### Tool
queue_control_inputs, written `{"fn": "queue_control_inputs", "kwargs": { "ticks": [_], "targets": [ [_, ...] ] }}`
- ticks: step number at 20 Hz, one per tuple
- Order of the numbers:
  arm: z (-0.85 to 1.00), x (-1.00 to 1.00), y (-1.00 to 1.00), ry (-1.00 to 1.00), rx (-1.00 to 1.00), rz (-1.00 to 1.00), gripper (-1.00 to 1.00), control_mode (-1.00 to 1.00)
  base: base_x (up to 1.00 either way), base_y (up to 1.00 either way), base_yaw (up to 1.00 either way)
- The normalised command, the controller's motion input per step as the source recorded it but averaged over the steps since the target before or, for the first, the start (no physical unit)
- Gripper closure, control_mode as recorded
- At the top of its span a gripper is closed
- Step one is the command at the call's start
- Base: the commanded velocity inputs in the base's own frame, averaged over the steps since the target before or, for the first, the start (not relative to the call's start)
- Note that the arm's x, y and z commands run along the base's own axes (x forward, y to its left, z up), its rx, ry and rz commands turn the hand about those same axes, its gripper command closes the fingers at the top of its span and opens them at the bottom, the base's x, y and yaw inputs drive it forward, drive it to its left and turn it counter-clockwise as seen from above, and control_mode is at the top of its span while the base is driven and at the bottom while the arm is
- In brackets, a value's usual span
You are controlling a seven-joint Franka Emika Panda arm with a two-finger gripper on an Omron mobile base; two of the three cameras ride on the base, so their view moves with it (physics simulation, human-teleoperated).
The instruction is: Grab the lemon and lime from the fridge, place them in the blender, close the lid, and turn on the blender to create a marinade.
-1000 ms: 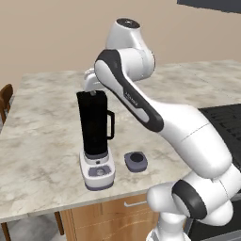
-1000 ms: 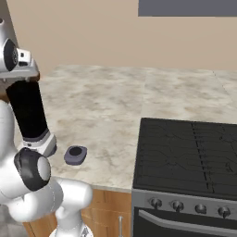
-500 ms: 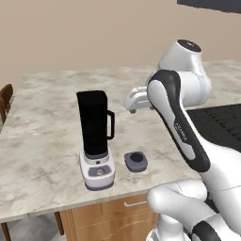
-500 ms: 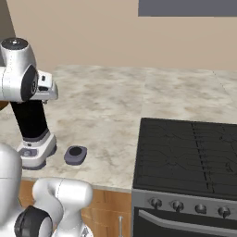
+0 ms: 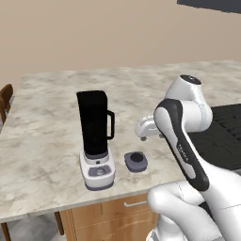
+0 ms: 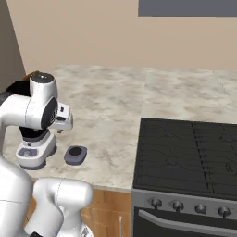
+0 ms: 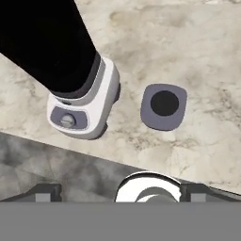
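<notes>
Hand view: pincer (image 7: 120, 190) looks down from well above the counter; its two dark tips sit wide apart at the 6 o'clock edge, nothing between them.
Pincer, left base view: the white hand (image 5: 147, 128) hangs in the air at 3 o'clock from the jar, above the lid.
Pincer, right base view: the hand (image 6: 63, 119) floats above the counter, up and a little toward 11 o'clock from the lid.
Lid: grey cap (image 7: 164, 106) with a darker centre, lying flat on the counter, just beside the blender base at its 3 o'clock in the hand view, not touching it; also seen in the left base view (image 5: 136, 161) and the right base view (image 6: 75, 154).
Blender: black jar on a pale grey base (image 7: 84, 106) with a round front dial, at 10 o'clock in the hand view; jar top open, handle toward the lid in the left base view (image 5: 97, 136); partly behind the arm in the right base view (image 6: 35, 149).
Counter: mottled beige stone (image 5: 47, 127), blender and lid near its front edge.
Stove: black cooktop (image 6: 185, 152) set at the counter's 3 o'clock end, knobs along its front.
Chair: brown wooden back (image 5: 5, 96) at the 9 o'clock edge of the left base view.
Lemon: cannot tell where it is.
</notes>
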Motion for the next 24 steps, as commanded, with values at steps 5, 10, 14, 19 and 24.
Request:
{"fn": "queue_control_inputs", "kwargs": {
  "ticks": [5,10,14,19,24],
  "targets": [
    [-0.74,0.21,-0.05,0.2,-0.07,0.0,-1.0,-1.0,0.0,0.0,0.0],
    [-0.63,0.19,-0.21,0.23,-0.03,-0.05,-1.0,-1.0,0.0,0.0,0.0],
    [-0.56,0.33,0.0,0.16,-0.05,0.0,-1.0,-1.0,0.0,0.0,0.0],
    [-0.47,0.37,0.0,0.07,-0.08,0.0,-1.0,-1.0,0.0,0.0,0.0],
    [-0.44,0.43,0.01,0.04,-0.13,0.0,-1.0,-1.0,0.0,0.0,0.0]
  ]
}}
